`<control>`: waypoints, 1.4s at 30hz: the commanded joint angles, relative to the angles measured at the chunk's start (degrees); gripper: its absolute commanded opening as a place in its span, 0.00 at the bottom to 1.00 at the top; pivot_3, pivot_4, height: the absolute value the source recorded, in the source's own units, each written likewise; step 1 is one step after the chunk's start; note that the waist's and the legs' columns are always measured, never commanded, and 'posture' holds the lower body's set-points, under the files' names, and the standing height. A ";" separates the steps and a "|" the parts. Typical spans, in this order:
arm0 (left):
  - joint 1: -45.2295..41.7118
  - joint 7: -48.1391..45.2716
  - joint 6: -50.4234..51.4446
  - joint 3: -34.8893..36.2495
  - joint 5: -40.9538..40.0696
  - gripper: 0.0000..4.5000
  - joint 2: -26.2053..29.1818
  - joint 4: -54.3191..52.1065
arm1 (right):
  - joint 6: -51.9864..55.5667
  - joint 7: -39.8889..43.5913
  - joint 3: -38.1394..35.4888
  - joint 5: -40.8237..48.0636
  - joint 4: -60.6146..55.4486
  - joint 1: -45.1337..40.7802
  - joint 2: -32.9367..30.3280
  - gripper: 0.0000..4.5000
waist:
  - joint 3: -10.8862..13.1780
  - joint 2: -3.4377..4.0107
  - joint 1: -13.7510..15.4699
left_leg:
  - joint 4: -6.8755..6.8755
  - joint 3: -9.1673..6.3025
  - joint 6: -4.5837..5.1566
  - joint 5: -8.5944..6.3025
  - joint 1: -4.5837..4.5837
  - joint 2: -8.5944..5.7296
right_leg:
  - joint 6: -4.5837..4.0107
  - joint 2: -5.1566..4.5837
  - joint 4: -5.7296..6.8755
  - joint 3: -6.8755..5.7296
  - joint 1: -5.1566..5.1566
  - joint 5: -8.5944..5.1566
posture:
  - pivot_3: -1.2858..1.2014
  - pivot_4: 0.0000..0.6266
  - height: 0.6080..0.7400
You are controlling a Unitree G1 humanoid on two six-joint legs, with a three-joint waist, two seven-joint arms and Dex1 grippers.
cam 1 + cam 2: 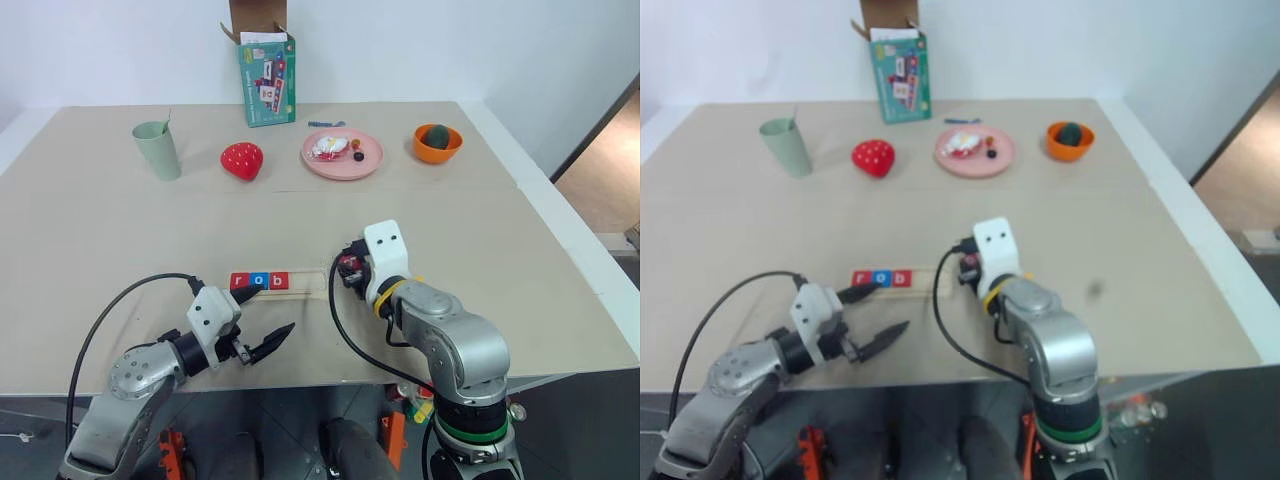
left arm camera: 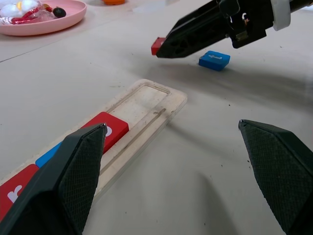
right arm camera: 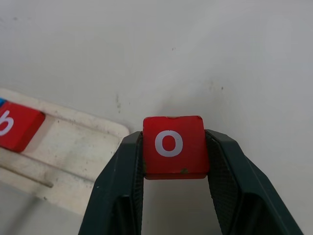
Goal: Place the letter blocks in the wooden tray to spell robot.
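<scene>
The right gripper (image 3: 172,161) is clamped on a red o block (image 3: 173,145), which sits between its fingers with the letter facing up, clear of the table (image 1: 120,220). The tray (image 2: 146,110) lies with its long axis running roughly 9 to 3 o'clock in the head views. Three blocks already fill its 9 o'clock end: a red r (image 1: 240,281), a blue o (image 1: 260,281) and a red b (image 1: 279,281). The two slots at the 3 o'clock end are bare.

The coming move turns on one relation: the free slot next to the b lies at about 9 o'clock from the held block, near it, just past the tray's rounded end. The right arm is the nearer one to that end, and it already carries the piece.

The left gripper (image 1: 262,322) has its fingers wide apart and holds nothing, hovering at about 6 o'clock from the filled part of the tray. The blue t block (image 2: 214,60) lies flat on the table beyond the tray's open end, beneath the right gripper.
</scene>
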 commanded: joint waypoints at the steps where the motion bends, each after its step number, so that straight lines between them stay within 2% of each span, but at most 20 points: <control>1: -0.04 -0.20 -0.67 0.38 -0.46 1.00 0.15 -0.93 | -0.18 -0.17 0.18 0.66 0.07 -0.68 -0.09 0.27 | 0.00 0.00 0.00 | 0.01 0.00 0.00 0.00 0.00 0.00 | 0.00 0.00 0.00 0.00 0.00 0.00 | 0.52 0.24 1.00; 7: 0.58 -0.25 -0.90 0.53 -0.43 1.00 0.51 -1.15 | 1.20 -0.48 -0.71 1.36 0.38 -0.28 0.90 0.27 | 0.00 0.00 0.00 | 0.00 -0.01 0.00 0.00 0.00 0.01 | 0.00 0.01 0.00 -0.01 0.00 0.00 | 0.52 0.24 1.00; 8: 0.66 -0.28 -0.95 0.52 -0.41 1.00 0.56 -1.16 | 1.32 -0.50 -0.73 1.44 0.39 -0.18 0.97 0.51 | 0.00 0.00 0.00 | -0.01 -0.01 0.00 0.00 0.00 0.01 | -0.01 0.01 0.00 -0.01 0.00 0.00 | 0.52 0.24 1.00; 14: 0.67 -0.35 -0.90 0.48 -0.37 1.00 0.72 -1.13 | 0.67 0.40 -2.62 2.34 -0.82 -2.34 -0.65 0.98 | 0.00 0.00 0.00 | 0.00 0.00 0.00 0.00 0.00 0.00 | 0.00 0.00 0.00 -0.01 0.00 0.00 | 0.52 0.24 1.00; 17: 0.48 -0.47 -0.85 0.50 -0.41 1.00 0.84 -0.96 | -0.26 5.31 -6.64 5.72 0.67 -8.23 -4.72 0.99 | 0.02 0.03 -0.01 | 0.03 0.03 0.00 0.00 0.00 -0.02 | 0.03 -0.01 0.00 0.02 0.00 0.02 | 0.52 0.24 1.00; 20: -0.06 -0.98 -1.07 0.39 -0.37 1.00 1.05 -0.43 | -7.11 17.58 -8.12 11.05 8.63 -14.75 -14.32 0.99 | 0.03 0.03 -0.02 | 0.10 0.07 0.00 0.00 0.01 -0.05 | 0.07 -0.03 -0.03 0.03 0.04 0.04 | 0.52 0.24 1.00; 23: -1.67 -2.04 -1.60 0.27 -0.80 1.00 0.78 0.60 | -28.94 39.84 -0.11 10.00 25.03 -18.91 -26.55 0.99 | 0.02 0.02 0.01 | 0.07 0.07 0.06 -0.03 0.12 -0.07 | 0.04 -0.02 -0.11 0.00 0.17 0.02 | 0.52 0.24 1.00; 25: -2.77 -2.76 -1.49 0.02 -1.41 1.00 0.43 0.81 | -42.62 51.86 4.85 8.51 35.61 -20.99 -29.68 0.99 | 0.02 0.00 0.02 | 0.02 0.07 0.14 -0.07 0.22 -0.06 | 0.02 -0.01 -0.17 -0.02 0.29 0.01 | 0.52 0.24 1.00; 31: -3.22 -2.74 -0.79 -0.36 -1.67 1.00 0.32 -0.13 | -66.10 66.78 11.50 3.64 61.02 -29.13 -26.11 0.99 | 0.04 0.03 -0.55 | -0.02 0.19 0.39 -0.22 0.23 0.07 | -0.02 0.19 -0.11 0.19 0.16 -0.02 | 0.52 0.24 1.00; 34: -2.51 -2.51 -0.96 -0.25 -1.44 1.00 0.56 -0.39 | -73.30 70.79 12.18 2.13 70.73 -32.32 -23.62 0.99 | 0.04 0.03 -0.44 | -0.01 0.18 0.40 -0.22 0.19 0.08 | -0.02 0.19 -0.09 0.18 0.14 -0.01 | 0.52 0.24 1.00; 42: -1.09 -1.34 -1.06 0.24 -1.03 1.00 0.74 -1.13 | -81.56 76.85 11.76 -0.75 80.17 -34.50 -21.77 0.99 | 0.04 0.03 0.17 | 0.10 0.18 0.39 -0.22 0.17 -0.03 | 0.02 -0.05 -0.09 0.15 0.22 0.01 | 0.52 0.24 1.00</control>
